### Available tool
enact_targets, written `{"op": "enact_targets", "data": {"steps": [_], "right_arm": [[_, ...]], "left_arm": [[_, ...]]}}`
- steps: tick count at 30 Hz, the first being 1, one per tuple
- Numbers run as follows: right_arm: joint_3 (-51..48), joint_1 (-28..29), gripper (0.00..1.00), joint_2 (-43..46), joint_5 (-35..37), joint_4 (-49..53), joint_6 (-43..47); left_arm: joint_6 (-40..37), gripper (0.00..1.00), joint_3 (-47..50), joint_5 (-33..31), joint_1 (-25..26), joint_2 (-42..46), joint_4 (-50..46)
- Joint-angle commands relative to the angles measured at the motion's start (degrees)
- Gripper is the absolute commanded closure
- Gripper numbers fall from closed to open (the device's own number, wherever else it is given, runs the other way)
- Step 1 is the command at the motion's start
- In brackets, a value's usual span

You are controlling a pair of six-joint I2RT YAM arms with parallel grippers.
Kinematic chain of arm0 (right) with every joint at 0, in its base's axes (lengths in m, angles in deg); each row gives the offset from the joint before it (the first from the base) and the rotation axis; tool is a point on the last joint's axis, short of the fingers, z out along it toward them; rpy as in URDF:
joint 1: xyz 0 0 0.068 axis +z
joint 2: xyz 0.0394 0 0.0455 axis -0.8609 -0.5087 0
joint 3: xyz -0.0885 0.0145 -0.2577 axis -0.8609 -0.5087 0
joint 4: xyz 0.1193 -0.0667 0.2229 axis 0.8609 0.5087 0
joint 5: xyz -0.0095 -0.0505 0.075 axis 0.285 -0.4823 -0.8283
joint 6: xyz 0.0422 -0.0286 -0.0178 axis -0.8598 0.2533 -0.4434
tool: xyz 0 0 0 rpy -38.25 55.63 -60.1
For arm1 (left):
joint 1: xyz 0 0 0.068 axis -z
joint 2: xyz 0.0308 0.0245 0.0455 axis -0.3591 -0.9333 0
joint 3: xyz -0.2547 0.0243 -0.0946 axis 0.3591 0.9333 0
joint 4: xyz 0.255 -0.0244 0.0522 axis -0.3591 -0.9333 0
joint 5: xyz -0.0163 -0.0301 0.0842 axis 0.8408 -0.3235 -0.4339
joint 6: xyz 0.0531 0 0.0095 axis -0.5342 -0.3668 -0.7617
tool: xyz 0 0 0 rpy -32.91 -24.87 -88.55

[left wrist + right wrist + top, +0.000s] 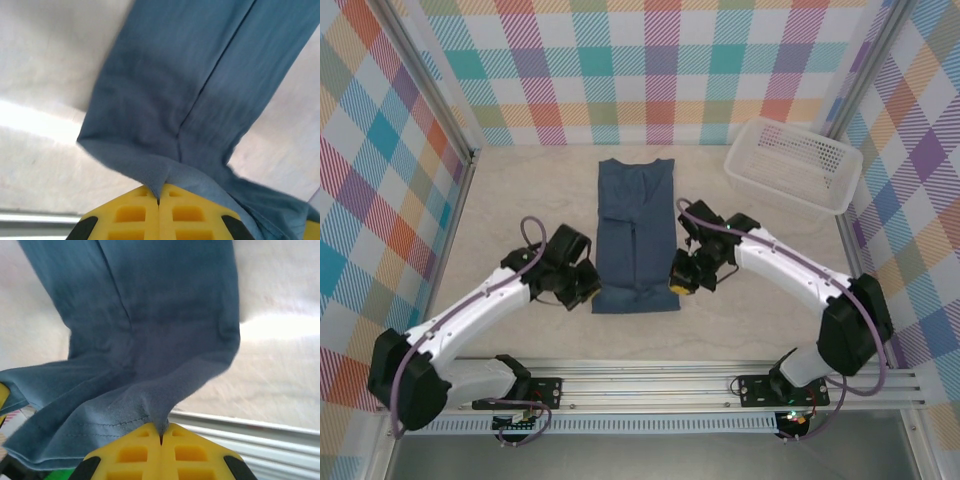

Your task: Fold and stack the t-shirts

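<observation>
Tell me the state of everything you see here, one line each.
t-shirt: folded into a long strip, near end lifted off the table, near corners pinched.
left gripper: shut on t-shirt.
right gripper: shut on t-shirt.
basket: upright, apart from t-shirt.

White arm links (470, 310) with black joints (565, 250), looping purple cables (524, 232), and waffle-moulded yellow fingers (135, 212).

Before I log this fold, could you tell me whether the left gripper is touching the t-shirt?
Touching. The left wrist view shows the left gripper shut on the t-shirt, with the fabric's edge pinched between its closed jaws.
</observation>
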Motion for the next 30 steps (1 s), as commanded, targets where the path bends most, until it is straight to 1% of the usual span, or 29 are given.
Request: {"op": "enact_targets", "data": {"steps": [1, 4, 9, 13, 17, 18, 19, 20, 22, 23, 25, 26, 28, 30], "right_arm": [[7.3, -2.9, 1.00, -4.2, 1.1, 2.7, 5.5], [14.0, -5.7, 1.00, -9.6, 0.9, 3.3, 7.9], [23.1, -9.8, 1.00, -19.9, -1.2, 2.6, 11.2], [28.5, -12.3, 1.00, -28.1, -2.7, 1.7, 12.2], [32.8, -13.8, 1.00, -34.6, -4.5, -0.1, 13.0], [34.2, -14.2, 1.00, -36.3, -5.0, 0.3, 13.3], [35.9, -14.6, 1.00, -37.9, -5.4, 0.9, 13.7], [37.5, -14.9, 0.90, -39.4, -5.4, 1.5, 14.1], [39.7, -15.4, 0.70, -40.5, -3.6, 2.4, 15.2], [40.1, -15.5, 0.64, -39.9, -2.4, 2.1, 16.1], [39.7, -15.5, 0.55, -37.3, 0.0, 1.2, 17.3], [38.7, -15.5, 0.53, -35.5, 1.1, 0.7, 17.6], [35.0, -15.5, 0.53, -31.7, 2.4, -0.4, 17.4], [28.7, -15.2, 0.55, -27.3, 2.5, -3.0, 16.3]], "left_arm": [[-5.5, 1.00, -6.3, 0.0, -4.6, -5.2, 2.5], [-8.8, 1.00, -12.5, 0.7, -7.8, -12.4, 2.4], [-11.4, 1.00, -18.9, 1.8, -11.8, -22.2, 5.5], [-13.4, 1.00, -24.6, 4.5, -13.4, -31.4, 7.8], [-16.0, 0.99, -31.5, 4.4, -13.8, -38.5, 7.7], [-16.4, 0.97, -32.6, 4.6, -14.0, -39.7, 7.7], [-16.7, 0.93, -34.0, 5.0, -14.3, -41.2, 7.7], [-17.1, 0.82, -35.4, 5.2, -14.7, -42.7, 7.1], [-18.5, 0.62, -37.4, 3.4, -15.4, -43.8, 5.4], [-18.8, 0.57, -37.2, 2.2, -15.6, -43.1, 5.8], [-18.2, 0.54, -35.7, 1.9, -16.2, -40.2, 7.0], [-17.9, 0.54, -34.6, 1.8, -16.3, -38.4, 7.1], [-16.8, 0.54, -30.7, 1.5, -16.2, -34.2, 6.9], [-14.6, 0.55, -24.0, 1.3, -16.2, -29.2, 8.4]]}}
